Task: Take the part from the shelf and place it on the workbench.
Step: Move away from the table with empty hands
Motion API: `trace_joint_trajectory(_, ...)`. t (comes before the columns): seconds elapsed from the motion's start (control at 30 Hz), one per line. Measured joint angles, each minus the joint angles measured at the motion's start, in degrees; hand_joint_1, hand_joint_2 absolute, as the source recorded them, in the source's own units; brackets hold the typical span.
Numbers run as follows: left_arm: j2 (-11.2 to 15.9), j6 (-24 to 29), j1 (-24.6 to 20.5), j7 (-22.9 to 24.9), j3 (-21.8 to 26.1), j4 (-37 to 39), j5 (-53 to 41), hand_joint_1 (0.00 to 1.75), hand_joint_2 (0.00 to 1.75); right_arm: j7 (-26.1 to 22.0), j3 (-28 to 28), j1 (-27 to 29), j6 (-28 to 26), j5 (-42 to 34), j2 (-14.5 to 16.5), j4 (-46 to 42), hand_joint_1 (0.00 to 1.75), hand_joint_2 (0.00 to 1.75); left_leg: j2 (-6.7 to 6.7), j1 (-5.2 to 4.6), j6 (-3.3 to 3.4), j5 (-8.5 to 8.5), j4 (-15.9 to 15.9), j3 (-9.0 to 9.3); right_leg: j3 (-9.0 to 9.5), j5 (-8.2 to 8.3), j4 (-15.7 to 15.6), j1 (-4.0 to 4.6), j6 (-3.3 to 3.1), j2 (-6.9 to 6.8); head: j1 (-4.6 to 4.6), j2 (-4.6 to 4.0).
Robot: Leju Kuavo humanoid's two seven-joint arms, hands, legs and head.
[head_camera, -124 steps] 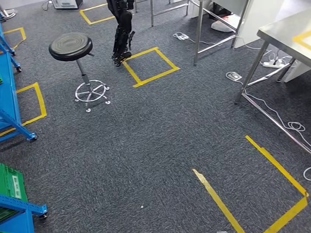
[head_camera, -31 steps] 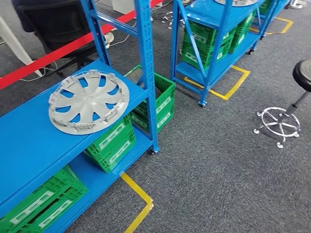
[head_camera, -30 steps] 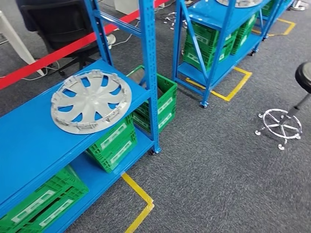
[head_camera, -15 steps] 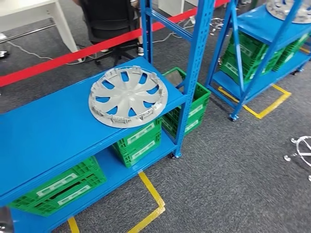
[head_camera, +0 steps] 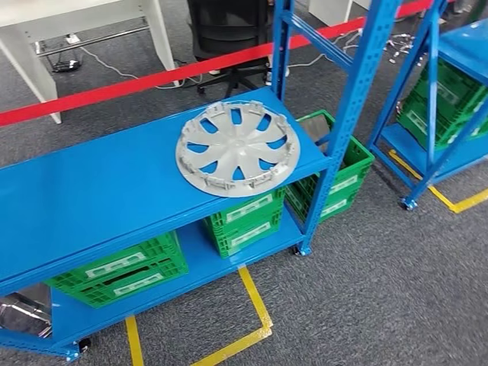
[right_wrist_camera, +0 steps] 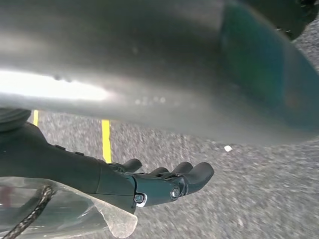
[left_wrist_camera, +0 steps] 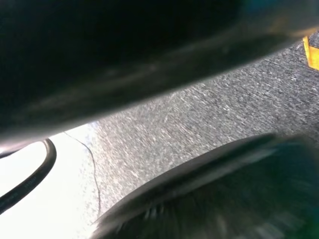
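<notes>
A silver wheel cover (head_camera: 238, 149) with curved spokes lies flat on the upper board of a blue shelf rack (head_camera: 104, 191), near the rack's right post. Nothing touches it. In the right wrist view my right hand (right_wrist_camera: 169, 184) hangs over grey carpet with its dark fingers stretched out and nothing in them. The left wrist view is dark and blurred, with a strip of carpet across the middle.
Green crates (head_camera: 245, 221) sit on the rack's lower board and two stacked on the floor beside it. A second blue rack (head_camera: 443, 99) stands at the right. Behind are a red barrier tape (head_camera: 144, 80), a black chair (head_camera: 230, 34) and a white desk (head_camera: 86, 11). Yellow floor tape (head_camera: 253, 305) marks the carpet in front.
The whole picture has shifted as the camera turned. The rack with the wheel cover now sits near the middle of the picture and more square-on. The stool is out of frame.
</notes>
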Motion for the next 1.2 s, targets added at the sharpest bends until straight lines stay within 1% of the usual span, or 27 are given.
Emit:
trace_joint_trajectory(0.07, 0.0, 0.0, -0.2, 0.0, 0.0, 0.0, 0.0, 0.00, 0.00, 0.0, 0.0, 0.0, 0.0, 0.0, 0.0, 0.0, 0.00, 0.00, 2.11, -0.70, 0.84, 0.35, -3.5, 1.63, 0.25, -0.45, -0.1, 0.26, 0.58, -1.37, 0.01, 0.00)
trace_joint_trajectory(0.13, 0.0, 0.0, -0.1, 0.0, 0.0, 0.0, 0.0, 0.00, 0.00, -0.1, 0.1, -0.2, 0.1, 0.0, 0.0, 0.0, 0.00, 0.00, 0.80, -0.68, 1.30, 0.40, -3.9, 1.67, 1.04, -0.68, -0.5, 0.41, 1.13, -2.76, 0.02, 0.00)
trace_joint_trajectory(0.17, 0.0, 0.0, -0.1, 0.0, 0.0, 0.0, 0.0, 0.00, 0.00, -0.2, 0.1, -0.3, 0.1, 0.0, 0.0, 0.0, 0.00, 0.00, 0.01, -0.48, 1.55, 0.59, -4.3, 1.88, 1.34, -0.98, -0.5, 0.39, 1.44, -2.28, 0.17, -0.01)
trace_joint_trajectory(0.23, 0.0, 0.1, 0.0, 0.0, 0.0, 0.0, 0.1, 0.00, 0.00, -0.3, 0.2, -0.4, 0.1, 0.0, 0.0, 0.0, 0.00, 0.00, -1.55, 0.04, 2.06, 0.99, -5.0, 2.32, 0.10, -3.04, 2.7, 0.28, 1.94, 0.98, 0.51, -0.01)
trace_joint_trajectory(0.27, -0.1, 0.1, -0.1, 0.0, 0.1, 0.0, 0.1, 0.00, 0.00, -0.4, 0.2, -0.3, 0.1, 0.0, 0.0, 0.0, 0.00, 0.00, -2.35, 0.16, 2.21, 1.05, -5.1, 2.32, -1.64, -4.67, 6.2, 0.14, 2.09, 3.10, 0.70, -0.01)
trace_joint_trajectory(0.33, -0.2, 0.1, -0.2, 0.0, 0.1, 0.0, 0.1, 0.00, 0.00, -0.4, 0.2, 0.0, 0.1, 0.0, 0.0, 0.0, 0.00, 0.00, -4.22, 0.25, 2.41, 1.04, -5.1, 2.26, -5.98, -7.17, 13.7, -0.04, 2.32, 4.89, 0.74, 0.00)
trace_joint_trajectory(0.37, -0.3, 0.1, -0.1, 0.0, 0.1, 0.0, 0.1, 0.00, 0.00, -0.4, 0.2, 0.1, 0.1, 0.0, 0.0, 0.0, 0.00, 0.00, -5.15, 0.26, 2.42, 1.01, -5.1, 2.32, -7.35, -6.99, 15.5, -0.11, 2.42, 5.10, 0.72, 0.00)
trace_joint_trajectory(0.4, -0.3, 0.1, -0.1, 0.0, 0.1, 0.0, 0.1, 0.00, 0.00, -0.4, 0.2, 0.2, 0.1, 0.0, 0.0, 0.0, 0.00, 0.00, -6.04, 0.29, 2.37, 0.97, -5.0, 2.42, -7.73, -5.69, 15.1, -0.18, 2.51, 5.19, 0.71, 0.00)
trace_joint_trajectory(0.43, -0.3, 0.1, 0.0, 0.0, 0.1, 0.0, 0.2, 0.00, 0.00, -0.4, 0.2, 0.2, 0.1, 0.0, 0.0, 0.0, 0.00, 0.00, -6.89, 0.35, 2.24, 0.88, -5.0, 2.55, -6.98, -3.37, 12.4, -0.31, 2.58, 5.47, 0.70, 0.00)
trace_joint_trajectory(0.5, -0.3, 0.1, -0.1, -0.1, 0.2, 0.0, 0.4, 0.00, 0.00, -0.4, 0.2, 0.1, 0.0, 0.0, -0.1, 0.0, 0.00, 0.00, -8.44, 0.43, 1.72, 0.55, -4.5, 2.58, -4.14, 0.73, 4.7, -0.69, 2.67, 7.67, 0.74, 0.00)
trace_joint_trajectory(0.53, -0.3, 0.1, -0.1, -0.2, 0.2, 0.0, 0.5, 0.00, 0.00, -0.4, 0.2, 0.1, 0.0, 0.0, -0.1, 0.0, 0.00, 0.00, -9.18, 0.45, 1.38, 0.42, -4.3, 2.44, -2.95, 1.71, 2.0, -0.85, 2.55, 8.85, 0.72, 0.00)
trace_joint_trajectory(0.57, -0.3, 0.1, -0.2, -0.3, 0.3, 0.0, 0.6, 0.00, 0.00, -0.4, 0.2, 0.1, 0.0, 0.0, -0.1, 0.1, 0.00, 0.00, -9.79, 0.47, 1.02, 0.38, -4.1, 2.23, -2.33, 1.87, 0.7, -0.91, 2.34, 9.66, 0.73, 0.00)
trace_joint_trajectory(0.6, -0.3, 0.1, -0.2, -0.4, 0.5, 0.0, 0.6, 0.00, 0.00, -0.4, 0.2, 0.1, 0.0, 0.0, -0.1, 0.1, 0.00, 0.00, -10.38, 0.51, 0.66, 0.45, -4.0, 1.98, -2.08, 1.67, 0.5, -0.83, 1.98, 9.75, 0.71, 0.00)
trace_joint_trajectory(0.63, -0.3, 0.2, -0.1, -0.4, 0.6, 0.0, 0.7, 0.00, 0.00, -0.4, 0.2, 0.1, 0.0, 0.0, -0.1, 0.1, 0.00, 0.00, -11.01, 0.62, 0.33, 0.56, -4.0, 1.81, -1.95, 1.77, 0.5, -0.83, 1.54, 9.15, 0.69, 0.00)
trace_joint_trajectory(0.67, -0.3, 0.2, 0.0, -0.4, 0.8, 0.0, 0.7, 0.00, 0.00, -0.4, 0.2, 0.1, 0.0, 0.0, -0.1, 0.1, 0.00, 0.00, -10.94, 0.65, 0.04, 0.48, -3.9, 1.66, -1.83, 1.87, 0.4, -0.83, 1.16, 8.49, 0.70, 0.00)
trace_joint_trajectory(0.7, -0.3, 0.2, 0.1, -0.4, 0.9, 0.0, 0.8, 0.00, 0.00, -0.5, 0.2, 0.0, 0.0, 0.0, -0.1, 0.1, 0.00, 0.00, -9.95, 0.60, -0.26, -0.13, -3.0, 1.21, -1.71, 1.93, 0.3, -0.88, 0.75, 7.82, 0.53, 0.00)
trace_joint_trajectory(0.73, -0.2, 0.2, 0.1, -0.4, 1.0, 0.0, 0.9, 0.00, 0.00, -0.5, 0.2, 0.0, 0.0, -0.1, -0.1, 0.1, 0.00, 0.00, -8.46, 0.55, -0.54, -1.27, -1.1, 0.36, -1.61, 1.95, 0.2, -0.95, 0.43, 7.09, 0.36, 0.00)
trace_joint_trajectory(0.8, -0.2, 0.4, -0.1, -0.4, 1.1, 0.0, 0.9, 0.00, 0.00, -0.6, 0.2, 0.1, 0.0, -0.1, -0.1, 0.0, 0.00, 0.00, -5.14, 0.59, -1.04, -4.80, 5.9, -2.99, -1.42, 1.71, 0.1, -0.82, -0.04, 5.40, 0.04, 0.00)
trace_joint_trajectory(0.83, -0.2, 0.4, -0.1, -0.4, 1.1, 0.0, 0.9, 0.00, 0.00, -0.6, 0.2, 0.3, 0.0, -0.1, -0.1, 0.0, 0.00, 0.00, -4.46, 0.71, -1.22, -6.22, 9.6, -4.83, -1.32, 1.56, 0.1, -0.74, -0.16, 4.47, 0.04, 0.00)
trace_joint_trajectory(0.87, -0.2, 0.4, -0.1, -0.4, 1.1, 0.0, 0.9, 0.00, 0.00, -0.6, 0.2, 0.3, 0.0, -0.1, -0.1, 0.0, 0.00, 0.00, -4.09, 0.81, -1.32, -6.78, 12.1, -6.06, -1.19, 1.40, 0.1, -0.68, -0.22, 3.55, 0.06, 0.00)
trace_joint_trajectory(0.9, -0.2, 0.4, 0.0, -0.4, 1.2, 0.0, 0.9, 0.00, 0.00, -0.6, 0.2, 0.4, 0.0, -0.1, -0.1, 0.0, 0.00, 0.00, -3.87, 0.86, -1.33, -6.20, 12.5, -6.31, -1.02, 1.23, 0.1, -0.66, -0.22, 2.70, 0.05, 0.00)
trace_joint_trajectory(0.97, -0.2, 0.4, 0.1, -0.4, 1.4, 0.0, 0.9, 0.00, 0.00, -0.6, 0.2, 0.2, 0.0, -0.1, -0.1, 0.0, 0.00, 0.00, -3.13, 0.83, -1.01, -2.39, 7.0, -3.63, -0.48, 0.85, 0.1, -0.63, -0.07, 1.28, 0.04, 0.00)
trace_joint_trajectory(1.0, -0.2, 0.4, 0.1, -0.4, 1.4, 0.0, 0.9, 0.00, 0.00, -0.6, 0.2, 0.2, 0.0, -0.2, -0.1, 0.1, 0.00, 0.00, -1.82, 0.57, -0.64, -0.75, 3.0, -1.57, -0.32, 0.56, 0.2, -0.52, 0.17, 0.67, 0.04, 0.00)
trace_joint_trajectory(1.07, -0.2, 0.4, -0.1, -0.4, 1.5, 0.0, 1.0, 0.00, 0.00, -0.7, 0.2, 0.1, 0.0, -0.5, 0.0, 0.1, 0.00, 0.00, 0.31, 0.04, 0.10, 0.50, -2.4, 1.13, -0.11, -0.04, 0.1, -0.26, 0.84, -0.34, 0.10, 0.00)
trace_joint_trajectory(1.1, -0.2, 0.5, -0.1, -0.4, 1.5, 0.0, 1.0, 0.00, 0.44, -0.6, 0.1, 0.0, 0.2, -0.9, 0.0, 0.1, 0.00, 0.00, 0.84, -0.19, 0.41, 0.23, -3.3, 1.58, -0.02, -0.25, 0.0, -0.14, 1.21, -0.79, 0.13, 0.00)
trace_joint_trajectory(1.13, -0.2, 0.5, 0.0, -0.4, 1.6, 0.0, 1.0, 0.00, 0.87, -0.5, 0.0, -0.2, 0.3, -1.5, -0.1, 0.1, 0.00, 0.44, 0.48, -0.17, 0.57, 0.24, -3.5, 1.69, 0.24, -0.36, -0.2, -0.08, 1.42, -1.19, 0.17, 0.00)
trace_joint_trajectory(1.2, -0.1, 0.5, 0.2, -0.2, 1.7, 0.0, 1.2, 0.00, 1.75, 0.4, -0.5, -0.4, 0.7, -2.7, -0.1, 0.1, 0.00, 1.31, -0.01, -0.05, 0.51, 0.50, -4.0, 1.91, 0.73, -0.31, -0.7, 0.04, 0.59, -1.59, 0.28, 0.00)
